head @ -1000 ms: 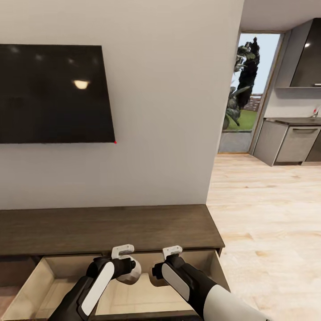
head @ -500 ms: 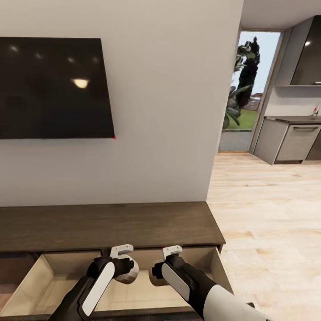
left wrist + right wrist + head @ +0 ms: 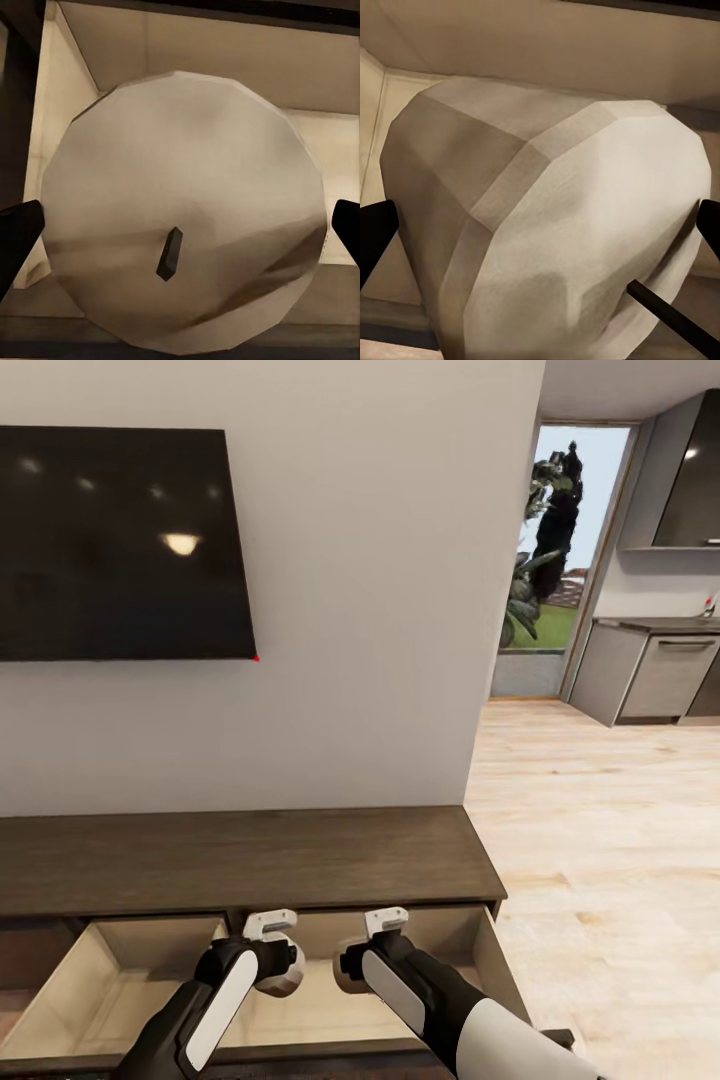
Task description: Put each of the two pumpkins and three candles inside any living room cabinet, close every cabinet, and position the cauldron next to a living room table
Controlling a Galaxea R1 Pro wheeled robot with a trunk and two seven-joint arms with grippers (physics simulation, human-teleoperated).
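The robot stands in front of the long brown cabinet (image 3: 250, 855), which sits against the wall under a big black TV (image 3: 120, 545). Two drawers (image 3: 110, 970) of the cabinet are pulled out, and their insides are pale beige.

Both arms reach over the open drawers. The left gripper (image 3: 283, 978) grasps a candle (image 3: 280, 985). From the left wrist camera, the candle (image 3: 184, 217) looks like a big round grey-beige face with a small dark wick, and a black finger (image 3: 19, 240) sits at each side of it.

The right gripper (image 3: 350, 975) grasps another candle (image 3: 347, 982). From the right wrist camera this candle (image 3: 547, 232) is tilted, so its side and its top both show, with a thin dark wick near one edge.

Both candles hang above a drawer floor. To the right, a light wood floor (image 3: 600, 840) leads to grey kitchen units (image 3: 660, 680) and a glass door (image 3: 550, 560)
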